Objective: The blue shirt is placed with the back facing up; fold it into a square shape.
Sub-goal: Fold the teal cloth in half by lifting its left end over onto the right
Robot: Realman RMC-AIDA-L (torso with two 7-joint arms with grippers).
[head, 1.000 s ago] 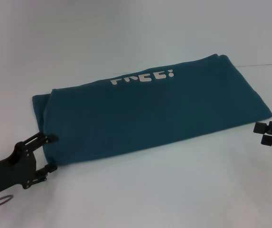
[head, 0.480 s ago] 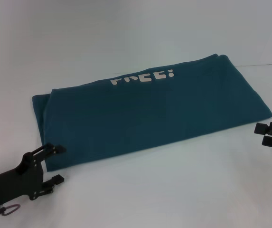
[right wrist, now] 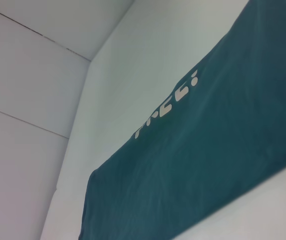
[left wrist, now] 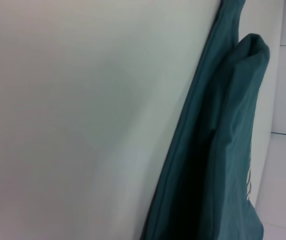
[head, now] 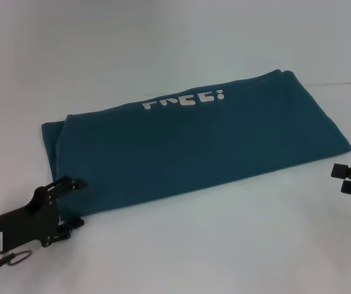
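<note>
The blue shirt lies folded into a long band across the white table, with part of its white lettering showing at the far fold. My left gripper is at the band's near left corner, open, one finger over the fabric edge and the other on the table just in front of it. My right gripper hovers above the table just off the band's near right corner, its fingers a little apart and holding nothing. The left wrist view shows the shirt's layered edge. The right wrist view shows the shirt and its lettering.
The white table stretches in front of the shirt and behind it. A wall seam runs at the far right.
My left gripper has shifted right and slightly forward, along the shirt's near left corner. My right gripper has drifted a little to the right and nearer. The shirt has not moved.
</note>
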